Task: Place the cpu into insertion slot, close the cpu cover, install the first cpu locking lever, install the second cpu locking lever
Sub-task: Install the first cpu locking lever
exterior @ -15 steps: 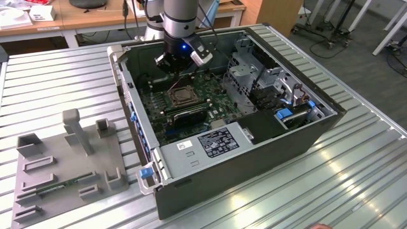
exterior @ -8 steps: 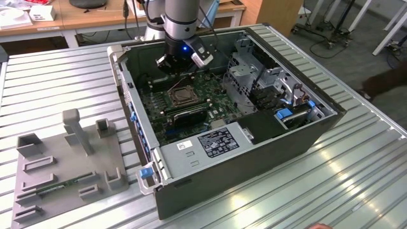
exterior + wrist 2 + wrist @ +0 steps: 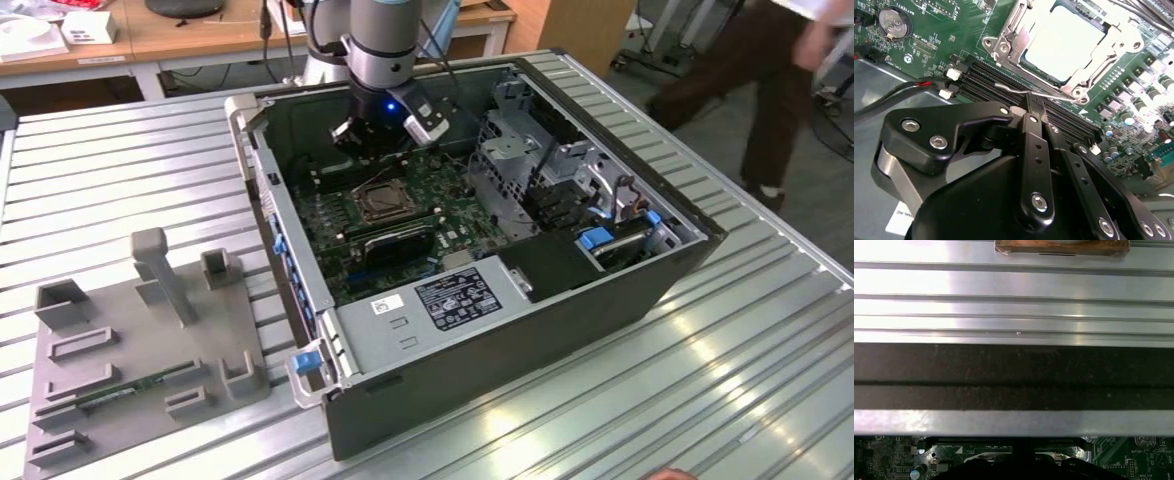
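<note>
Metal table [image 3: 694,370]; hand [image 3: 1035,102] nr cpu [image 3: 1066,42], cpu cover [image 3: 1016,37] prob. down.

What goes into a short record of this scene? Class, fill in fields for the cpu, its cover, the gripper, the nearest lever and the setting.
cpu: lies flat, its pale top showing through the cover's window
cpu cover: closed down around the cpu
gripper: shut, tips at the locking lever
locking lever: thin wire beside the memory slots; latched or not, cannot tell
setting: open computer case on a ribbed metal table
</note>
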